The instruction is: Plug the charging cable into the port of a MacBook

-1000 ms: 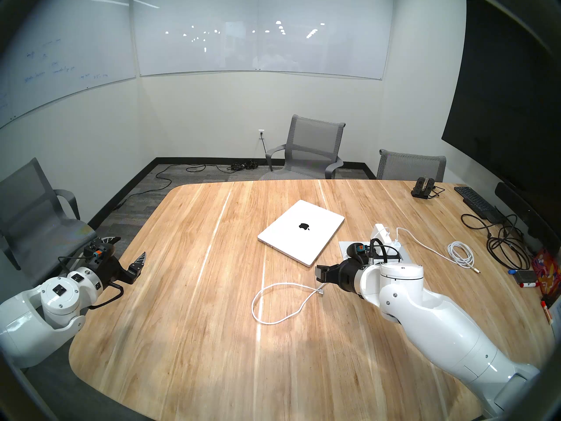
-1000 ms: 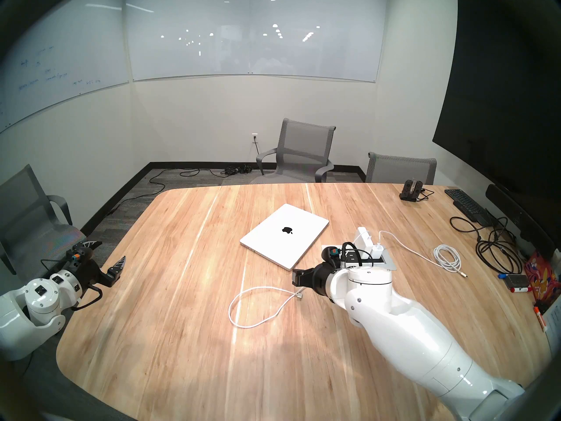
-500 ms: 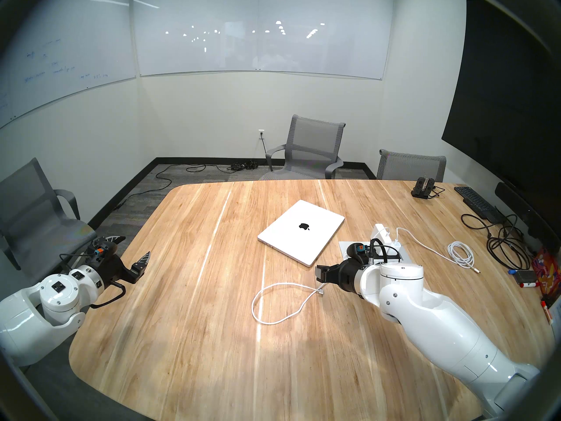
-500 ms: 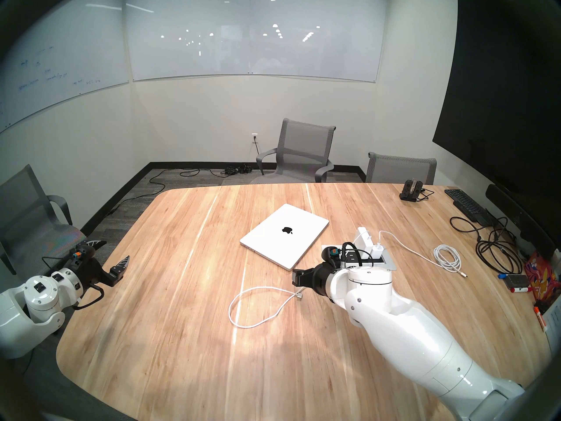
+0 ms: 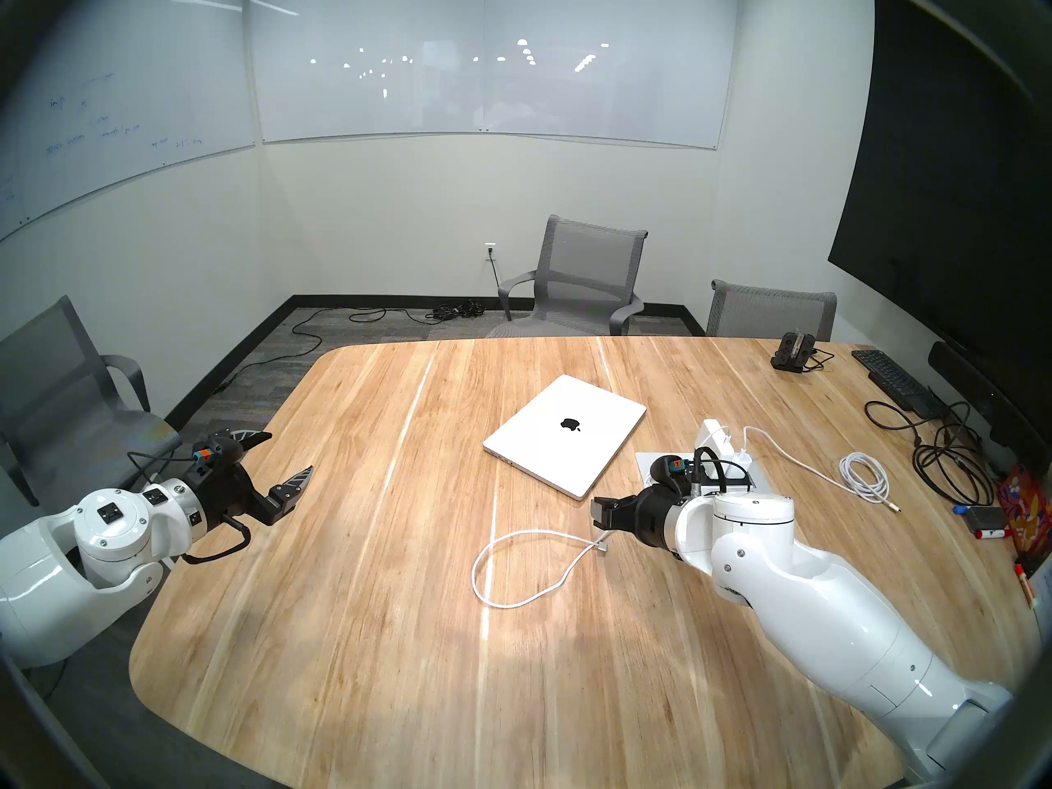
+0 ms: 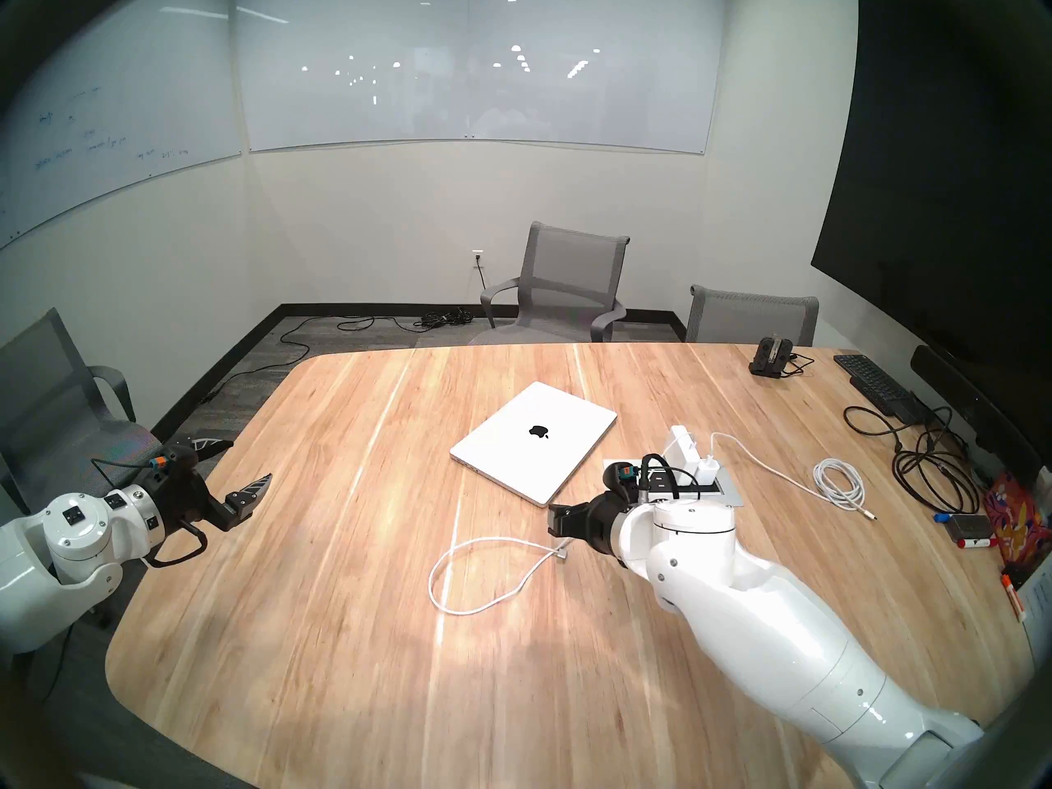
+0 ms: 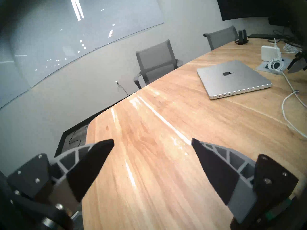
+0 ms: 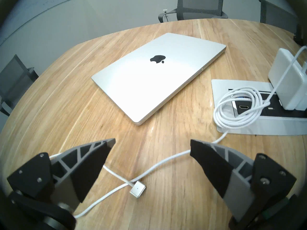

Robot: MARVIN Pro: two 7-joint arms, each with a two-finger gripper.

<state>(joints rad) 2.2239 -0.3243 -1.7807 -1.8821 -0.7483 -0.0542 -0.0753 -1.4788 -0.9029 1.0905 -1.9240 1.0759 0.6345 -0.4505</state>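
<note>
Cord first: the charging cable lies slack on the bench, a thin white line that runs from the charger brick at the power box, loops loosely near the bench's middle and crosses itself beside its plug; the plug, small, flat and silvery, rests flat on the wood just below the right gripper, whose fingers stand wide apart with nothing between them. The MacBook sits closed, lid up, just beyond the plug; its ports show as small dark slots along the side edge facing the left arm (clearest in the left wrist view). The left gripper hangs over the bench's left corner, well apart from everything, its fingers equally spread and empty.

Handling, as a guess: the cord is light and limp, so it will trail and tug rather than push; the plug is the only stiff part, smooth and thin, likely slippery; pinch it across its flat faces, close to where the cord enters, leaving the tip free. The laptop may slide under a push.
</note>
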